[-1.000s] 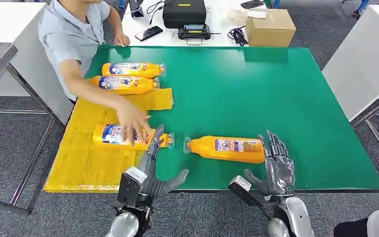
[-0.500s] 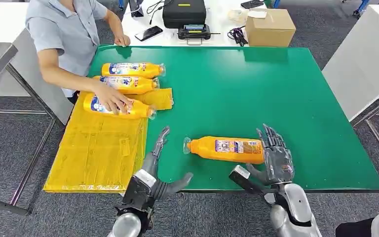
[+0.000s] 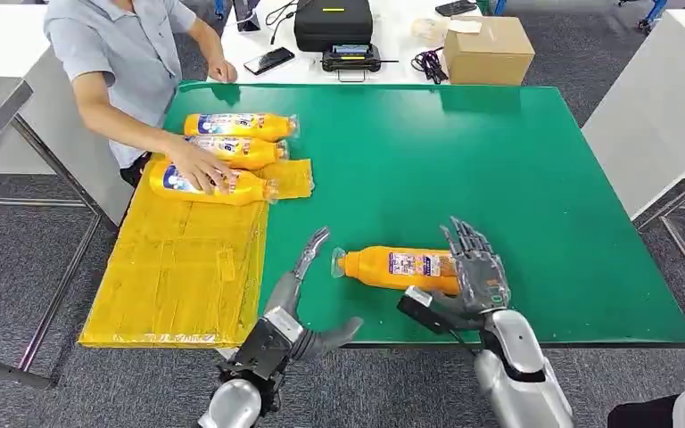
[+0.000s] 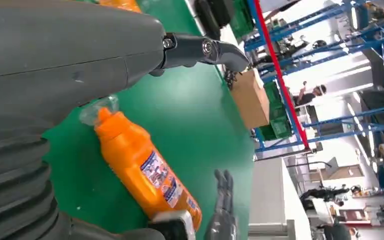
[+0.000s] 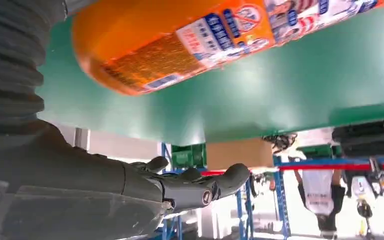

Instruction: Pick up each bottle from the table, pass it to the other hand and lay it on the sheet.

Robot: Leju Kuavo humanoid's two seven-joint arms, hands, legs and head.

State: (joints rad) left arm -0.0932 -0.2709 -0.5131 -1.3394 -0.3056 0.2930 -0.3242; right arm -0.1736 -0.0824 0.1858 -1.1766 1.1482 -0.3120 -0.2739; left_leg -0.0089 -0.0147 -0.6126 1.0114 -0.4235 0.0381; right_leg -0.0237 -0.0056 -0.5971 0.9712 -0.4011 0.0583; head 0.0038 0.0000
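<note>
I'm spreading my empty right hand (image 3: 474, 272) against the bottle (image 3: 401, 267); my left hand (image 3: 301, 299), at its eight o'clock, is splaying empty.

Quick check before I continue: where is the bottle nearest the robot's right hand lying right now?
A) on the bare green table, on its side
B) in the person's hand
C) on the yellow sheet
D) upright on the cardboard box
A: the bottle lies on its side on the green table, just in front of the open right hand and clear of the yellow sheet.
</note>
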